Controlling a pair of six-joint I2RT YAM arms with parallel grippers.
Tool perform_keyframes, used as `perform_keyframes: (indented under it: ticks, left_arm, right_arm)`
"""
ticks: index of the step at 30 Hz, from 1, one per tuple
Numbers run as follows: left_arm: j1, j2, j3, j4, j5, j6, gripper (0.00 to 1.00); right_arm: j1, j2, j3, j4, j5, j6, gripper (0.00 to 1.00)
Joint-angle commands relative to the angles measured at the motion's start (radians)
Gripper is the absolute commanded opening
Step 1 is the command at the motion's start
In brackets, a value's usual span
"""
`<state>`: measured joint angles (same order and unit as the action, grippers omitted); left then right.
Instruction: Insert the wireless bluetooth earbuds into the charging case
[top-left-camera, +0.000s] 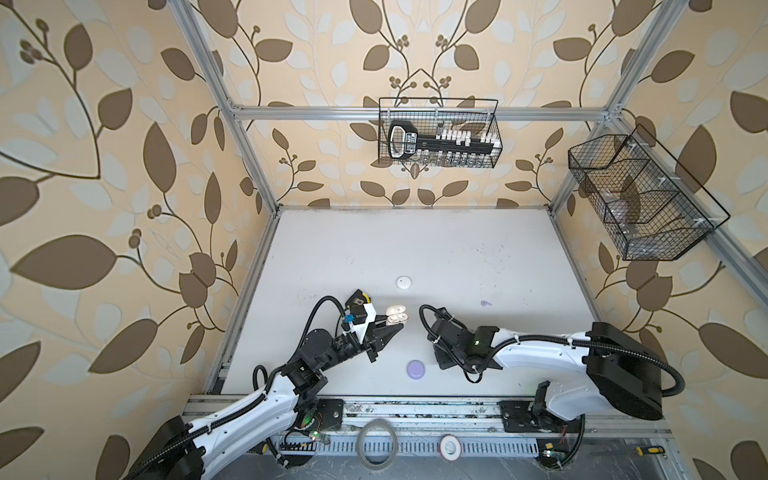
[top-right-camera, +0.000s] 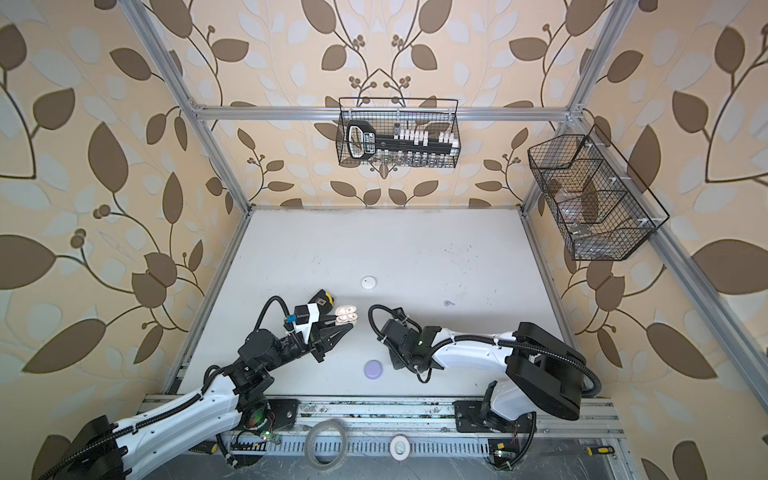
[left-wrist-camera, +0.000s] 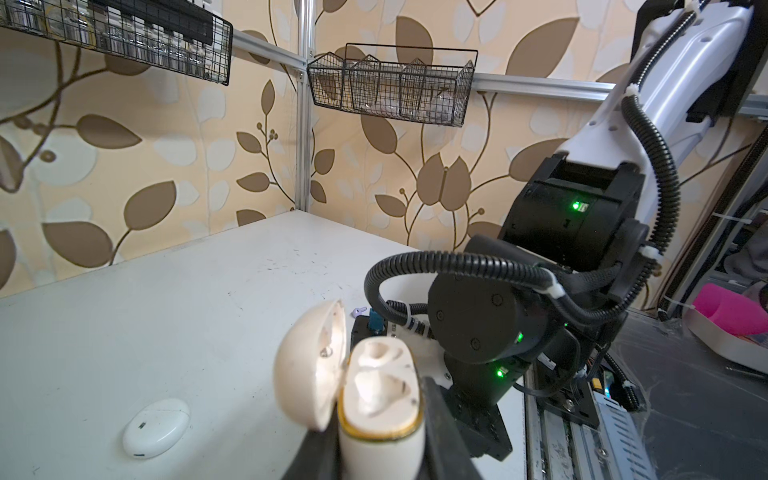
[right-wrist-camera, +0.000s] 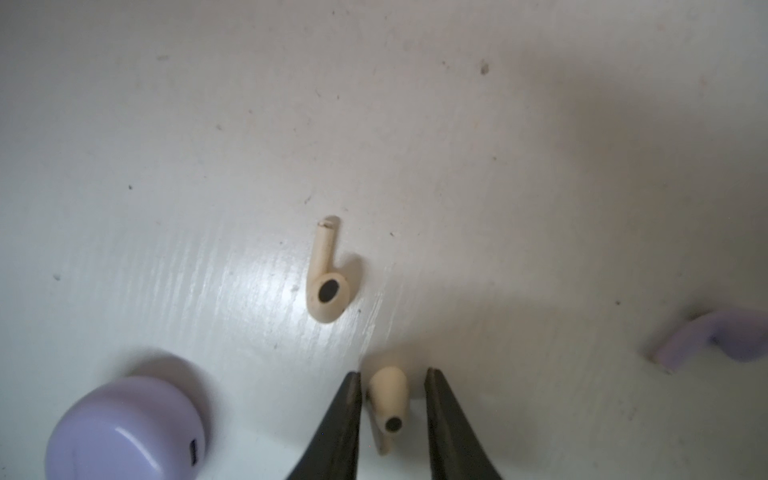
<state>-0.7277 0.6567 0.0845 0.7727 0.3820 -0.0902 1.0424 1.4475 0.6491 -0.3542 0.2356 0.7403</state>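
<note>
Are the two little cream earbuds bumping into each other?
Apart. The right wrist view shows bare table between the far cream earbud and the near cream earbud, which the right gripper flanks.

Left arm (top-left-camera: 257, 419) and right arm (top-left-camera: 540, 353): white moulded link shells between black cylindrical joint housings. Black corrugated conduit (left-wrist-camera: 457, 259), fastened by white cable ties (left-wrist-camera: 555, 291), loops along each. Green indicator lights (left-wrist-camera: 576, 205) on joints. Right gripper (right-wrist-camera: 392, 374): black jaws tapering to points.
</note>
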Motion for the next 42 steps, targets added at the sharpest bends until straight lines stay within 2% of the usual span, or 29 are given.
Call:
perform_keyframes:
  ticks: [1,5,19,25,29,35,42]
  left_arm:
    - [-0.007,-0.002,0.021,0.043,-0.005,0.019,0.0]
    - [-0.007,-0.003,0.022,0.038,-0.006,0.022,0.0]
    - [-0.007,0.003,0.018,0.058,0.016,0.027,0.0]
    - [-0.008,0.006,0.014,0.08,0.038,0.027,0.0]
    - [-0.007,0.009,0.009,0.104,0.052,0.027,0.0]
    - [-0.009,0.012,0.006,0.124,0.07,0.028,0.0]
    - [-0.009,0.038,0.014,0.163,0.125,0.016,0.0]
  right_arm:
    - [-0.002,0.0,-0.031,-0.025,-0.02,0.018,0.29]
    - [-0.003,0.012,-0.034,-0.016,-0.022,0.013,0.28]
    - [-0.007,-0.054,-0.119,0.098,-0.039,0.08,0.15]
    - [-0.007,-0.228,-0.135,0.092,0.002,0.123,0.12]
    - [0.0,-0.434,-0.107,0.068,0.056,0.138,0.09]
    - [0.102,-0.656,-0.056,0.158,0.178,0.118,0.07]
    - [0.295,-0.659,-0.073,0.514,0.343,0.003,0.06]
